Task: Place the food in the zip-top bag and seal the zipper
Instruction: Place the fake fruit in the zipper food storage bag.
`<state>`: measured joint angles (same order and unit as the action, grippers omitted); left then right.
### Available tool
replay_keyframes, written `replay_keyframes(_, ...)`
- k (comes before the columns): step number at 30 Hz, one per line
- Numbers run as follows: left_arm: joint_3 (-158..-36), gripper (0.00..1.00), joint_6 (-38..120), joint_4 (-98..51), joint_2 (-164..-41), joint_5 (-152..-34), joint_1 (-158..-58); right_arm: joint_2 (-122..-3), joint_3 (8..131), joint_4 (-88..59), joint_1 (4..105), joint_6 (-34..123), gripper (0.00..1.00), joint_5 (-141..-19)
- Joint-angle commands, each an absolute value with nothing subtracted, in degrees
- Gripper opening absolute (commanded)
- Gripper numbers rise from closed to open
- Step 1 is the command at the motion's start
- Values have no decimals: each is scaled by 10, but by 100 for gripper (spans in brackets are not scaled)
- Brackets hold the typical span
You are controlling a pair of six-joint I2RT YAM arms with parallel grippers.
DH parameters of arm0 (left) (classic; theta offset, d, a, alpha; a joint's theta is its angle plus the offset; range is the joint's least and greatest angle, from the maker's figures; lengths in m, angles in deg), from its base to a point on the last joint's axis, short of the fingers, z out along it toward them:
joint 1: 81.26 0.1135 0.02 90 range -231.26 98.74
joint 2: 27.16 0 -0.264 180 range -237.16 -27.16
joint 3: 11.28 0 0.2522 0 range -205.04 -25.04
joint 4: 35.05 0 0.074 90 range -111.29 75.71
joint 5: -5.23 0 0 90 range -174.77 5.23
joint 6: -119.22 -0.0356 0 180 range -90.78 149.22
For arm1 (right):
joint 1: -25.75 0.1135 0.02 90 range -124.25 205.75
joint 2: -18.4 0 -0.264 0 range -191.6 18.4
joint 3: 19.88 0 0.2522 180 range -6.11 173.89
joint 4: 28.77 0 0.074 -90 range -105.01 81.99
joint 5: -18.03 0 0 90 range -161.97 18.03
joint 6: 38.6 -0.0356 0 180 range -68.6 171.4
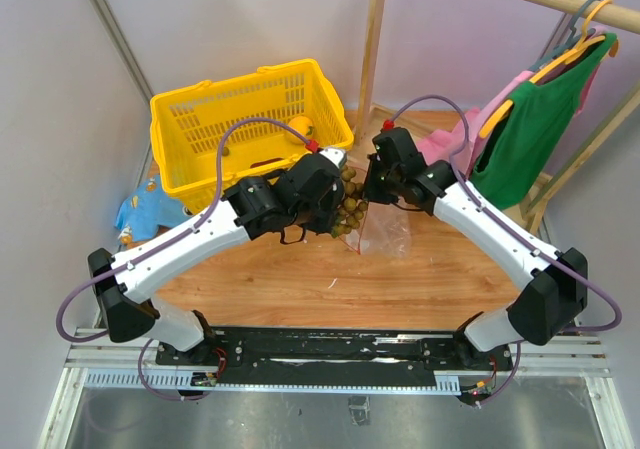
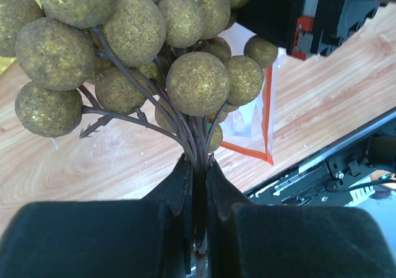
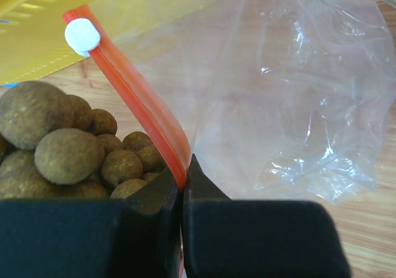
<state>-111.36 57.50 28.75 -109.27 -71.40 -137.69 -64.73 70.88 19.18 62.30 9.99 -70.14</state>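
My left gripper [image 2: 199, 161] is shut on the brown stem of the olive-brown grape bunch [image 2: 148, 49] and holds it above the table, right at the bag's mouth [image 1: 350, 209]. My right gripper [image 3: 183, 180] is shut on the red-orange zipper strip [image 3: 139, 101] of the clear zip-top bag [image 3: 291, 92] and holds its mouth up. The white slider tab [image 3: 82, 35] sits at the strip's far end. The grapes [image 3: 68, 148] hang just left of the strip. The bag [image 1: 388, 231] droops to the table under my right gripper [image 1: 372, 191]. A yellow-orange fruit [image 1: 300, 129] lies in the basket.
A yellow basket [image 1: 195, 119] stands at the back left of the wooden table [image 1: 300, 279]. A blue packet [image 1: 145, 209] lies left of it. A wooden rack post [image 1: 372, 39] rises behind, with green and pink clothes [image 1: 530, 119] hanging at the right.
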Motion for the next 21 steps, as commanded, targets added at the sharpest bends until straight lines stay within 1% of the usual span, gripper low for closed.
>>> replay_keyframes(1,-1097,0,569,273,-1082,-745,-1388,-638,693,168,602,84,1,-719)
replay_keyframes(11,-1104,0,554,311,-1102,-779,-1388,-624,670,136,592,89,1,-743)
replay_keyframes(16,-1099,0,542,284,-1090,-802,-1391,-625,667,127,591,91,1,-761)
replay_keyframes(21,-1105,0,522,290,-1105,-835,-1394,-625,664,113,591,102,1,-777)
